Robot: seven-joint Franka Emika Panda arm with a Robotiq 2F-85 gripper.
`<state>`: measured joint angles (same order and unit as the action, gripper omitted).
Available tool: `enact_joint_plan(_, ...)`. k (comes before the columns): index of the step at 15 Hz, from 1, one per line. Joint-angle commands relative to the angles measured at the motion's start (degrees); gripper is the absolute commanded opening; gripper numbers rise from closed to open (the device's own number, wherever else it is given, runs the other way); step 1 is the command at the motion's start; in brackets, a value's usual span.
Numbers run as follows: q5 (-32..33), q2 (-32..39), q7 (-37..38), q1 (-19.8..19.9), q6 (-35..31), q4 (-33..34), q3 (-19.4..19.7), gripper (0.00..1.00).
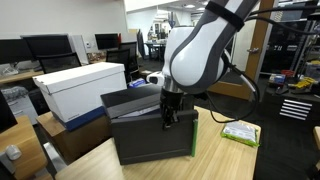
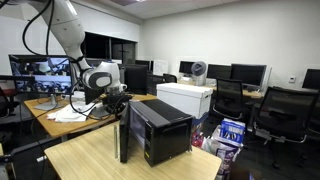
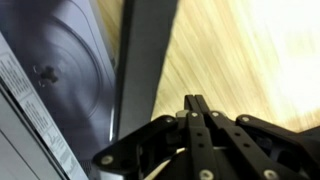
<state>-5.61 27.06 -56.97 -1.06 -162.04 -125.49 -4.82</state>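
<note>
We see the end effector (image 3: 196,106) with fingers pressed together, holding nothing. Just ahead of it stands the open door (image 3: 135,70) of the black microwave (image 1: 150,135). We judge the step is moving this door; the next move asks for steady contact on its edge. Beneath it is a pale wooden worktop (image 1: 225,160) — around it, an office with monitors (image 2: 250,72).

An open office is stretching far back in the first exterior view, and bright light is filling its far end. A light wooden table (image 1: 225,160) is taking up the near ground, with a white box (image 1: 82,85) sitting just beyond it to the left. Dark monitors (image 1: 45,48) are lining the far left desks. In an exterior view, black office chairs (image 2: 285,110) are standing at the right below a white wall (image 2: 230,30), and dark glass panels (image 2: 110,48) are showing at the far left.
</note>
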Motion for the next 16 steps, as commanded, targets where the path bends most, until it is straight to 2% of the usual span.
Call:
enact_joint_plan(1, 8.19, -1.11, 9.91, -1.19, 4.43, -0.24, 3.67, 0.03)
enact_joint_plan(3, 11.05, -0.74, 13.59, -0.34, 3.49, 0.33, 4.44, 0.03)
enact_joint_plan(5, 13.75, -0.3, 17.68, 0.14, -0.37, 1.11, 5.98, 0.03)
enact_joint_plan(7, 16.99, 0.56, 22.38, -0.36, -4.56, 2.78, 8.76, 0.03)
enact_joint_plan(12, 25.57, 5.55, 34.18, -1.67, -9.59, 9.82, 16.29, 0.03)
enact_joint_plan(14, 26.61, 6.22, 37.43, -1.91, -9.32, 11.02, 17.11, 0.02)
enact_joint_plan(15, 26.27, 5.99, 38.36, -1.58, -7.79, 11.15, 16.49, 0.02)
enact_joint_plan(16, 20.32, 0.92, 31.9, 5.15, 1.75, 7.76, 5.65, 0.02)
